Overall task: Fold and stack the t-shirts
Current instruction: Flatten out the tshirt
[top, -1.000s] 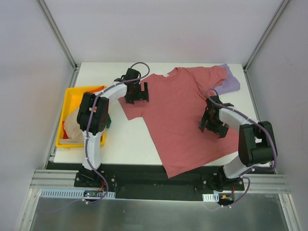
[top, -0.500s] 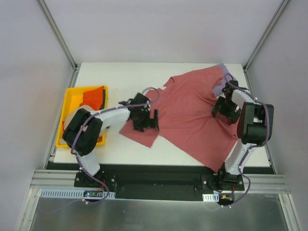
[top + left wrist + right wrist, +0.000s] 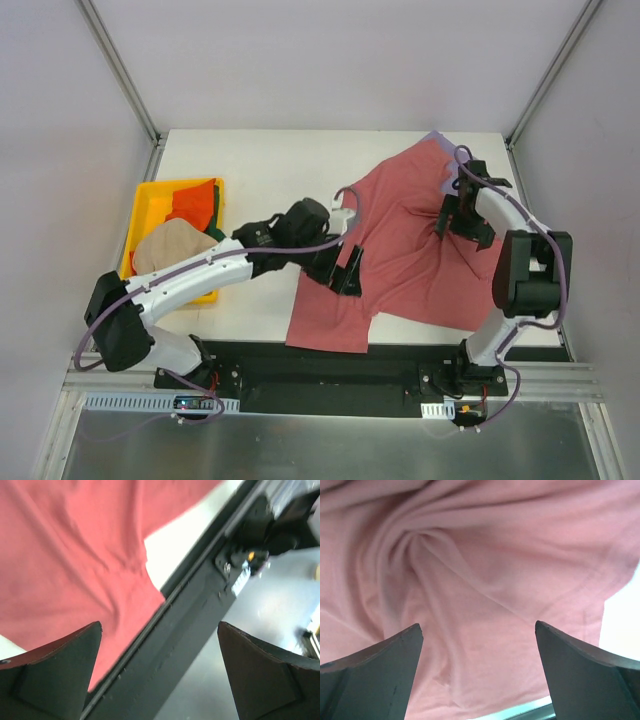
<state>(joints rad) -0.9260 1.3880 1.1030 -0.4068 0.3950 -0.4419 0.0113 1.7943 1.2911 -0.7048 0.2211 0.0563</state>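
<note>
Suggestion: dusty red t-shirt (image 3: 410,262) lies rumpled on right half of counter (image 3: 260,170), sleeve at front edge, left end effector (image 3: 347,277) and right end effector (image 3: 458,222) both spread, empty, so pinch opposite edges, pull taut, then fold.

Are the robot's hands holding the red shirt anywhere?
No. The left gripper and the right gripper both look open over the red t-shirt, pinching nothing.

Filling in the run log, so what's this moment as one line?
red t-shirt: rumpled, unfolded on table | left gripper: open, over shirt's near edge | right gripper: open, over its far side
</note>
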